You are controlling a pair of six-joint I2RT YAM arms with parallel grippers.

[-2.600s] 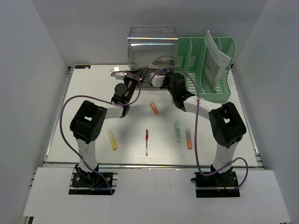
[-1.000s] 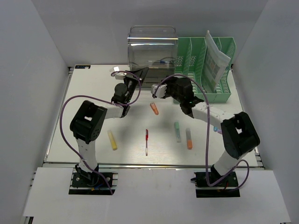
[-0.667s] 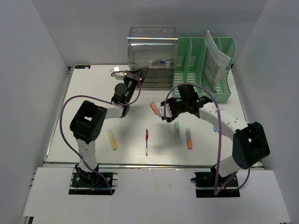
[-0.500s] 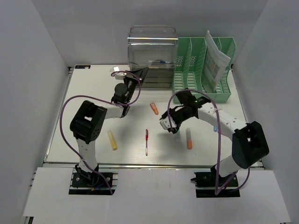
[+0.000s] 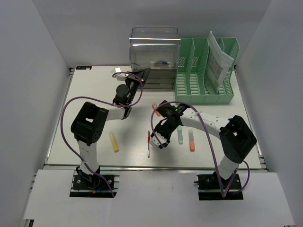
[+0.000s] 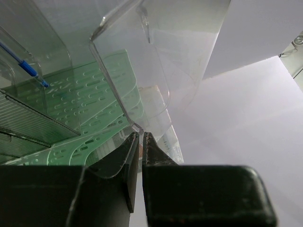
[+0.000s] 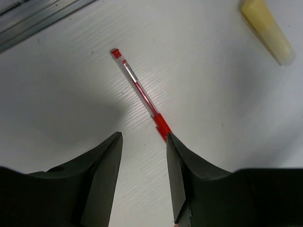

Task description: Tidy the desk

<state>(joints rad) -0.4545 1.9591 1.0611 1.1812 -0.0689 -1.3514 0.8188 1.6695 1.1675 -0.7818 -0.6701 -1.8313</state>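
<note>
The right gripper (image 7: 142, 142) hangs spread over the red pen (image 7: 141, 94), whose red grip end reaches between its fingertips. The pen lies on the desk (image 7: 227, 118), towards the near rail. To grasp well, I judge the wrist should turn until the fingers straddle the barrel crosswise, centre on it, then sink to the desk before closing. Farther back and left, the left gripper (image 6: 140, 142) is pinched on what looks like the clear drawer (image 6: 156, 71) lip.
</note>
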